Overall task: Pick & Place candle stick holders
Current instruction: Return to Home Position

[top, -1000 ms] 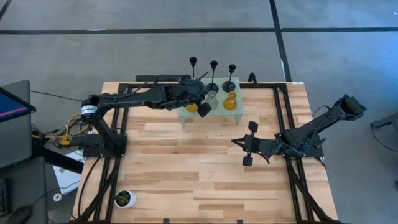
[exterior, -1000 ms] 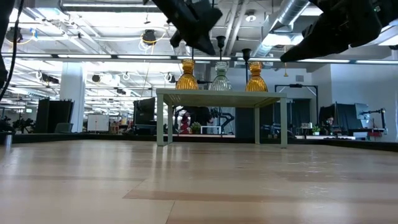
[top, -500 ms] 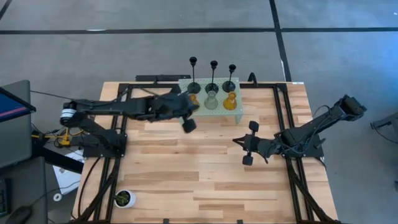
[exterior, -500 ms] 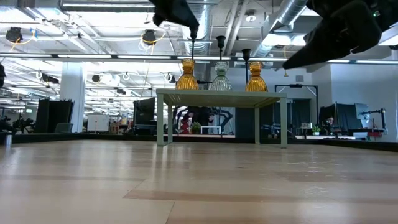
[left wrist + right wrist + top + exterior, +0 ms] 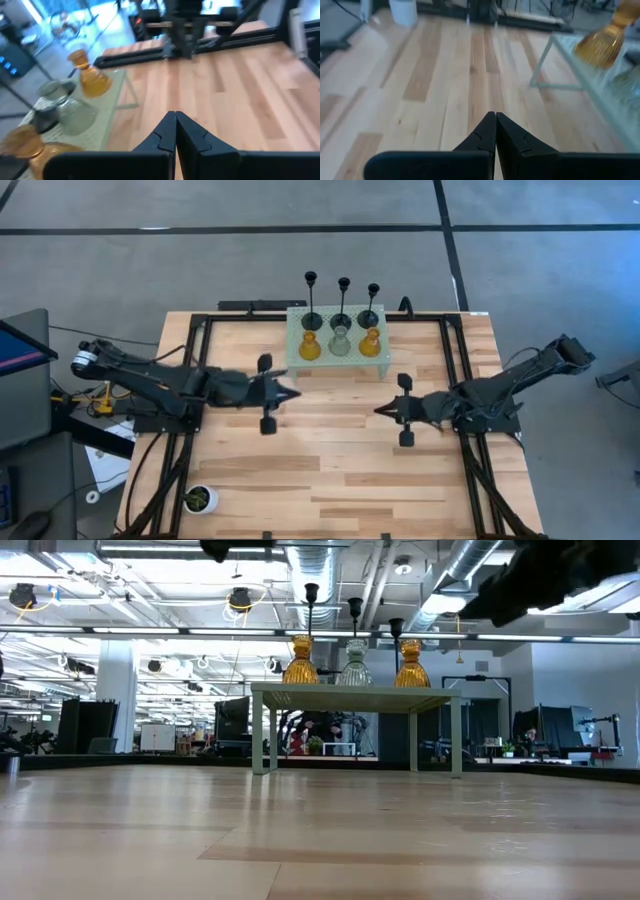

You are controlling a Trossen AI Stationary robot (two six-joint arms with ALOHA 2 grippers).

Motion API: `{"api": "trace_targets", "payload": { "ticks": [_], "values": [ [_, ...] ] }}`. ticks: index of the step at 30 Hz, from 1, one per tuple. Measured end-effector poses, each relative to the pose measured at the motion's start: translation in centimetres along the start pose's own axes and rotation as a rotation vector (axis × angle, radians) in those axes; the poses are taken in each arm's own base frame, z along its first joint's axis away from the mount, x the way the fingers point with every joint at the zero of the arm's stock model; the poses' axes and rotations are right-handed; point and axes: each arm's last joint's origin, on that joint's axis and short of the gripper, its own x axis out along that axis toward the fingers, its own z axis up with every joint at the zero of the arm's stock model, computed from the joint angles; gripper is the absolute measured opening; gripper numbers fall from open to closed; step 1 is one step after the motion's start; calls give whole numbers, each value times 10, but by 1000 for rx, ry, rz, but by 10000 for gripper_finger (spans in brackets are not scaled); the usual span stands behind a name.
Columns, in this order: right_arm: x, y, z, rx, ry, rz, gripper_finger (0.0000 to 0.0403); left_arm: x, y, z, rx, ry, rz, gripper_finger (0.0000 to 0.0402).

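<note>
**Holders.** The six candle stick holders point(image 5: 340, 345) are on a pale green stand point(image 5: 297, 330) at the middle of the far edge of the surface point(image 5: 330, 470). They form two rows parallel to that edge.
- Row nearest the far edge: three black holders point(image 5: 311, 320) point(image 5: 341, 323) point(image 5: 369, 318).
- Row toward the middle of the surface: an amber holder point(image 5: 309, 348), a grey holder point(image 5: 340, 345) and a second amber holder point(image 5: 371, 342).

Every holder is upright, with its long axis vertical. In the low view the thin black stems point(image 5: 311, 602) point straight up behind the short bulbous bodies.

**Left pincer** point(image 5: 292, 393). It hangs over the left half of the surface, clear of the stand. It lies level and points toward the right edge. The left wrist view shows its fingers point(image 5: 165, 135) pressed together with nothing between them.

**Right pincer** point(image 5: 380, 410). It hangs over the right half of the surface and points toward the left edge. Its fingers point(image 5: 485, 135) are likewise pressed together and grip nothing.

**Other item.** A white pot with a plant point(image 5: 200, 500) sits at the near left corner.
</note>
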Motion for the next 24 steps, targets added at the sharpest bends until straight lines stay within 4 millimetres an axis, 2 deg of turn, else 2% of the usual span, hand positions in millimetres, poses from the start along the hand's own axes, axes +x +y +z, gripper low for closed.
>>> {"api": "trace_targets", "payload": {
  "ticks": [9,18,24],
  "values": [
    [-44,-28,11,8,-154,45,0,-16,-20,-25,23,-105,-69,3],
    [-75,-40,-9,112,-288,52,0,-26,-33,-47,60,-184,-62,3],
    [-95,-44,-15,143,-337,180,0,-28,-37,-54,44,-227,-77,3]
  ]
}}
